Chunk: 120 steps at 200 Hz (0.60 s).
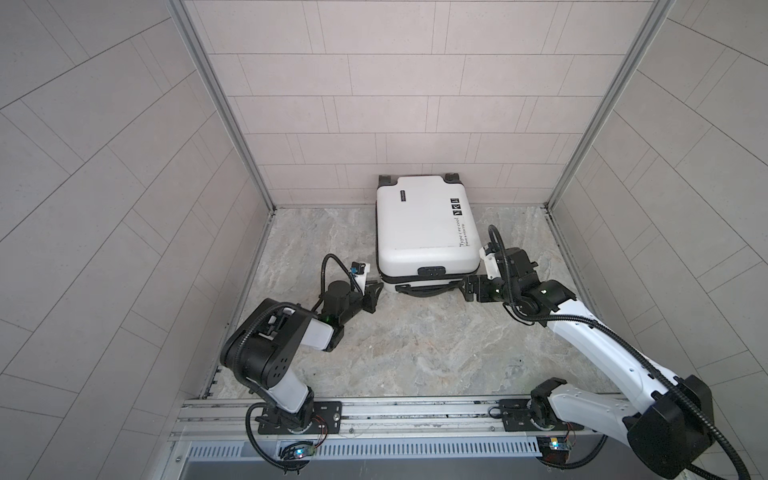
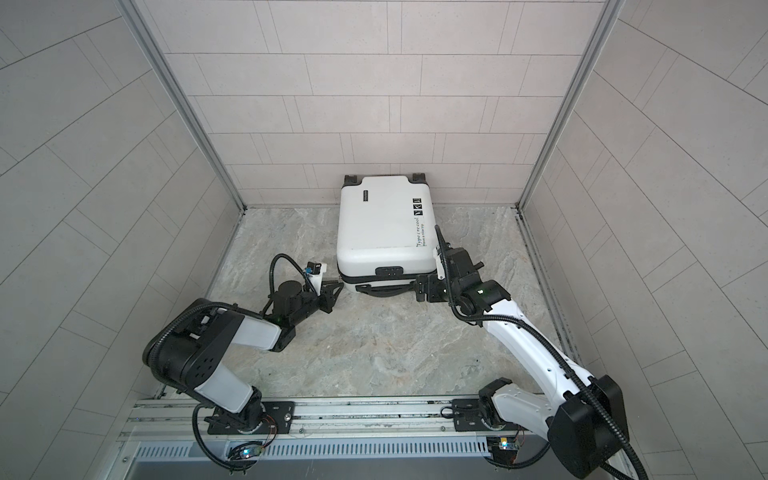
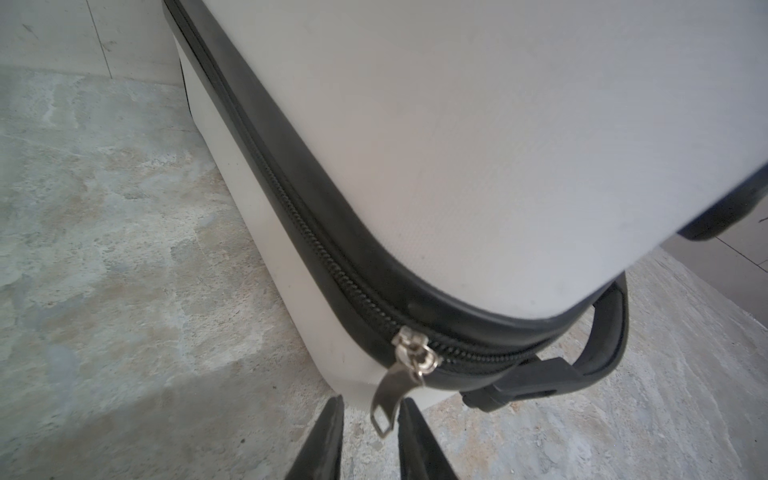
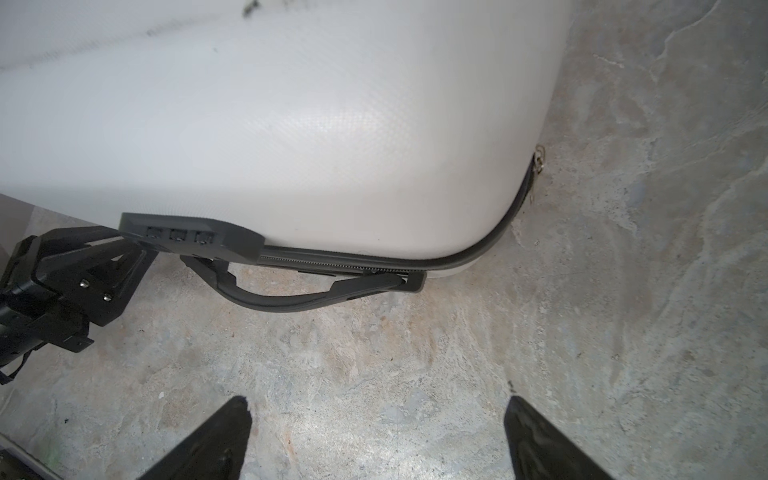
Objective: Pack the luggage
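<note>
Luggage [image 1: 424, 224] flat; left end effector [image 3: 372, 400] narrowly parted astride zipper pull [image 3: 392, 395]; right end effector [image 4: 377, 400] spread wide, empty, beside corner.

Luggage [image 1: 424, 224] shell: white plastic, finely textured, slight sheen. Zipper pull [image 3: 388, 401]: bright metal. Floor [image 1: 415, 345]: matt, stone-patterned.

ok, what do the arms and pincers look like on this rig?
Left arm and right arm: white link shells, black joint housings, black corrugated cable conduit looped along each. Left pincer and right pincer: black, tapered wedge-shaped fingers. Black base plates on an aluminium rail.
</note>
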Available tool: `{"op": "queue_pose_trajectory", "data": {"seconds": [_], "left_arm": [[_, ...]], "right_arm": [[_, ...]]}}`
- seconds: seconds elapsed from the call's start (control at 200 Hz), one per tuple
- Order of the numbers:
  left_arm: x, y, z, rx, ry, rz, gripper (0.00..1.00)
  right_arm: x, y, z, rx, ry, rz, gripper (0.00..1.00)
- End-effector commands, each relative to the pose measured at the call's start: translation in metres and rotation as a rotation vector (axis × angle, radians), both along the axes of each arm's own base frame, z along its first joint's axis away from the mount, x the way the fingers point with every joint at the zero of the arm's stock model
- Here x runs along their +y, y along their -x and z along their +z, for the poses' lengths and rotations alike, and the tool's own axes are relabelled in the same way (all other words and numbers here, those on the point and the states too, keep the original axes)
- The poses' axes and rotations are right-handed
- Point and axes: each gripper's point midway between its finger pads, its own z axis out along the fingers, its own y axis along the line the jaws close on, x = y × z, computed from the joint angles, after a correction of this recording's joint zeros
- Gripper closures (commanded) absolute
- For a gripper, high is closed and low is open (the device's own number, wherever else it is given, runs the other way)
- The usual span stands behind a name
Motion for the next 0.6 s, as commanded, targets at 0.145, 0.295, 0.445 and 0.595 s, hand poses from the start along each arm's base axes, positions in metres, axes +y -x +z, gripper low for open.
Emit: {"op": "queue_pose_trajectory", "data": {"seconds": [0.145,0.295,0.445,0.595], "left_arm": [[-0.005,-0.011,0.023,-0.069,0.01,-0.028,0.75],[-0.007,-0.011,0.027,-0.075,0.015,-0.035,0.77],[-0.008,-0.01,0.031,-0.083,0.018,-0.041,0.81],[-0.009,-0.009,0.035,-0.088,0.023,-0.054,0.84]], "right_arm": [[0.002,0.0,0.002,0.009,-0.004,0.01,0.03],[0.002,0.0,0.002,0.013,-0.002,0.011,0.03],[0.003,0.0,0.002,0.019,-0.005,0.016,0.03],[0.004,0.0,0.0,0.024,-0.007,0.018,0.03]]}}
